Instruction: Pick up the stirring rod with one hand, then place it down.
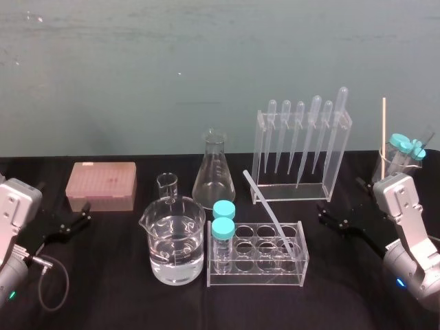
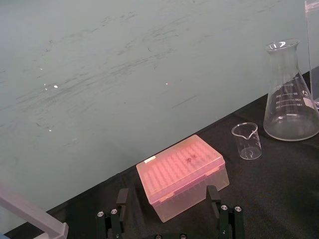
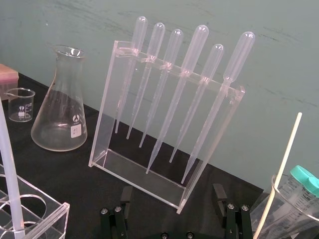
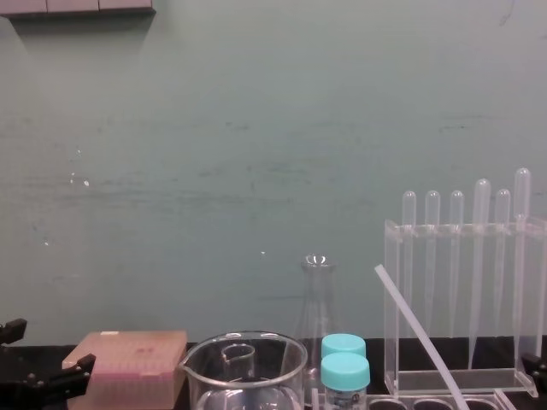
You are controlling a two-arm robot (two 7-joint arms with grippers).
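The stirring rod [image 1: 270, 210] is a translucent white stick leaning in the clear tube rack [image 1: 258, 271] at the table's front centre, its top tilted to the left. It also appears in the chest view as the rod [image 4: 419, 333] and at the edge of the right wrist view [image 3: 10, 169]. My right gripper [image 1: 321, 213] hovers open to the right of the rack, apart from the rod, with both black fingers [image 3: 126, 196] spread and nothing between them. My left gripper [image 1: 84, 211] rests open at the far left, its fingers [image 2: 122, 199] facing the pink box.
A water-filled beaker [image 1: 175, 244], small beaker [image 1: 167, 184] and conical flask [image 1: 214, 172] stand left of centre. Two teal-capped vials [image 1: 222, 230] sit in the tube rack. A pipette stand [image 1: 299, 148] is behind, a pink tip box [image 1: 102, 184] at left, and a beaker with a thin stick [image 1: 383, 130] at far right.
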